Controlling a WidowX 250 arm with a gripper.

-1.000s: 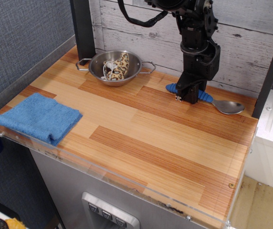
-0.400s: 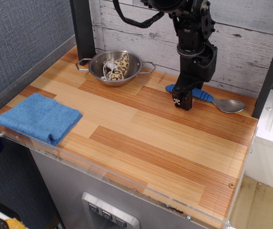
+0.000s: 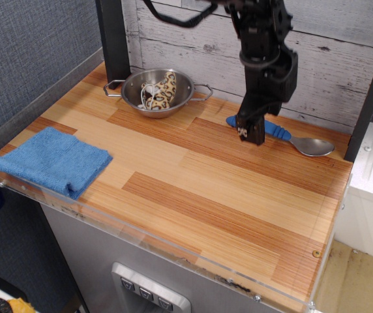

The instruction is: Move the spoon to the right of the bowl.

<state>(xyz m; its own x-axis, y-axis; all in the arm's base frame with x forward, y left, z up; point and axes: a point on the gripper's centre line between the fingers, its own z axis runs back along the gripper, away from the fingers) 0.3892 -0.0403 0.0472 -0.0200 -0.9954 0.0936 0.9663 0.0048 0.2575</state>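
Note:
The spoon lies flat on the wooden table to the right of the bowl, near the back wall. Its blue handle points left and its silver scoop points right. The steel bowl sits at the back left with a spotted item and a white item inside. My gripper hangs just above the left end of the spoon's handle and hides part of it. It holds nothing, and its fingers are wide open.
A folded blue cloth lies at the front left. A black post stands behind the bowl. A white plank wall runs along the back. A clear plastic rim edges the table's front.
My gripper has risen off the spoon's handle and shifted slightly left. The spoon stays where it lay on the table.

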